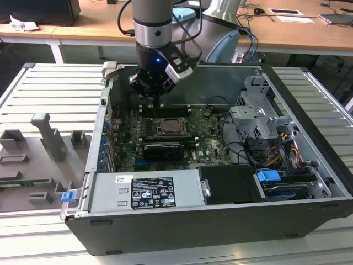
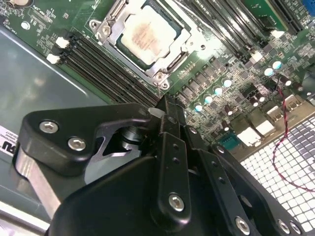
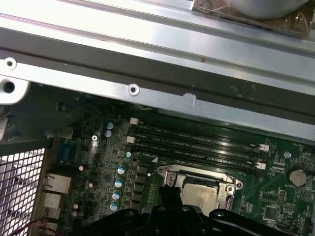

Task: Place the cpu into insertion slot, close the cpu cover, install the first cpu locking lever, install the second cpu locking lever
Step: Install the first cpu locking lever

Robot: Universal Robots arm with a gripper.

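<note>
Hand above seated chip, cover down

Exterior view: my black hand (image 1: pixel 156 102) hangs clenched and empty inside the open dark computer case (image 1: pixel 193 227), just above the pale square metal-faced cpu (image 1: pixel 170 127). Second wrist view: the cpu (image 2: pixel 147 37) lies in the silver-framed insertion slot (image 2: pixel 161 78), the windowed dull-silver cpu cover (image 2: pixel 183 35) flat around it. First wrist view: my hand (image 3: pixel 170 192) sits near the cpu (image 3: pixel 199 192).

First wrist view: the hand (image 3: pixel 172 199) covers the near side of the cpu (image 3: pixel 199 194) and the cover (image 3: pixel 197 174), and the picture's edge cuts off the hand's body. Second wrist view: the edge cuts off one corner of the cover, and the hand hides the board (image 2: pixel 236 73) beneath it. Exterior view: the cover and cpu are too small to tell apart.
</note>
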